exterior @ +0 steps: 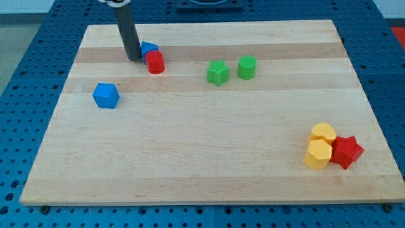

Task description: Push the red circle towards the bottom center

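The red circle (155, 62) stands near the view's top left on the wooden board (202, 158). A small blue block (149, 48) touches it from above and is partly hidden behind the rod. My tip (134, 58) rests on the board just left of the red circle, close to it and beside the small blue block.
A blue hexagonal block (105, 95) lies below and left of my tip. A green star (218, 73) and a green cylinder-like block (247, 67) sit at top centre. Two yellow blocks (322, 133) (317, 154) and a red star (346, 151) cluster at the bottom right.
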